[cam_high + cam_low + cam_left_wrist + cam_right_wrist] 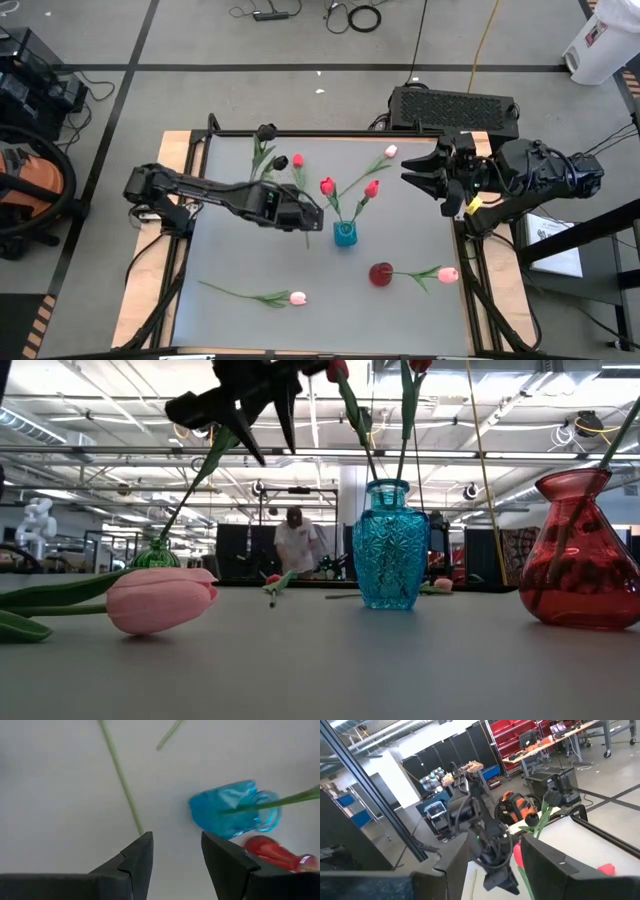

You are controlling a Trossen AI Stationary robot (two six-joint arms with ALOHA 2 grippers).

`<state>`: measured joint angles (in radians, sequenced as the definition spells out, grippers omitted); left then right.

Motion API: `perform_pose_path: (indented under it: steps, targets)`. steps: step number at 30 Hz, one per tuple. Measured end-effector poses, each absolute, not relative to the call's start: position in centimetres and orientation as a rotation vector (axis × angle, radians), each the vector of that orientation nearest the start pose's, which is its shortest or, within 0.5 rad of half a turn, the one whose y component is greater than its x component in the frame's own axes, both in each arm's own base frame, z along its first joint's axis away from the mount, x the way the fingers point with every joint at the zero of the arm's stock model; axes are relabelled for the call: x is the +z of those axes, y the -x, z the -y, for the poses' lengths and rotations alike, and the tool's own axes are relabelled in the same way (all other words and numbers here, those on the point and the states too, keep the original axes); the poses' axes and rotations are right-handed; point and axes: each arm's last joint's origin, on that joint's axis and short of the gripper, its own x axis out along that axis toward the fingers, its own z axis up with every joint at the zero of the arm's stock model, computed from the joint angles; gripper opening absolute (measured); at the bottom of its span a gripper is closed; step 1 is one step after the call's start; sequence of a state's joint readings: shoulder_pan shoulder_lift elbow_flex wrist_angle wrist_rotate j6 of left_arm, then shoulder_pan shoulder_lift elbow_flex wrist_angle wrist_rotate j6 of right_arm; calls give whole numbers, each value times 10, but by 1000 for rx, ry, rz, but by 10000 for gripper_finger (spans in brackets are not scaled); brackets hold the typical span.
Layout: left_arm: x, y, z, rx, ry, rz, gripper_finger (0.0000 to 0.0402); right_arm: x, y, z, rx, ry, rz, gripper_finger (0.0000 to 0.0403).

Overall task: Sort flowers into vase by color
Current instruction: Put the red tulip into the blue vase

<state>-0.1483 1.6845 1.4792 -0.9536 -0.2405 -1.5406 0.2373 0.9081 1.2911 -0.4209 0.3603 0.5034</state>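
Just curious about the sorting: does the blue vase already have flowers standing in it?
Yes: in the high view, two red tulips stand with their stems in the blue vase.

We see a pale grey table (400, 300) framed by light wood. Near its middle stands a turquoise vase (345, 234) with a cut diamond pattern, holding green-stemmed tulips with red heads (327, 186). To its right and nearer sits a deep red vase (381, 273), a pink tulip (447, 274) standing in it. Another pink tulip (297, 297) with a green stem and leaves lies at the near left. At the far left, a green vase (156, 555) holds a near-black tulip (266, 131). Both arms are black.
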Motion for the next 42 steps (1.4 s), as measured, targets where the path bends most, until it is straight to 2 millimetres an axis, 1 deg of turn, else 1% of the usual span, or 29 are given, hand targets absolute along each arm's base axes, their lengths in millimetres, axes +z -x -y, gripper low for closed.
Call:
perform_pose_path:
  steps: [4, 9, 14, 16, 20, 24, 26, 31, 42]
  targets:
    - [273, -344, 53, 956, 1176, -817, 173, 451, -155, -27, -135, -479, -43, 171]
    - [257, -349, 62, 1027, 1200, -838, 173, 450, -155, -28, -91, -465, -66, 171]
    - [241, -345, 66, 1114, 1141, -952, 173, 453, -150, -27, -86, -436, -50, 171]
    - [238, -344, 65, 1123, 1107, -991, 173, 454, -147, -26, -86, -432, -42, 171]
    - [230, -351, 59, 1088, 1075, -1023, 173, 455, -145, -26, -86, -438, -35, 171]
    - [214, -360, 46, 1084, 1058, -1081, 173, 455, -144, -26, -87, -477, -32, 171]
    - [205, -366, 41, 1054, 1058, -1121, 173, 455, -144, -26, -87, -489, -32, 171]
    - [189, -377, 36, 992, 1064, -1169, 173, 455, -144, -26, -93, -490, -30, 171]
    - [179, -383, 36, 984, 1069, -1155, 173, 455, -144, -25, -112, -488, -26, 171]
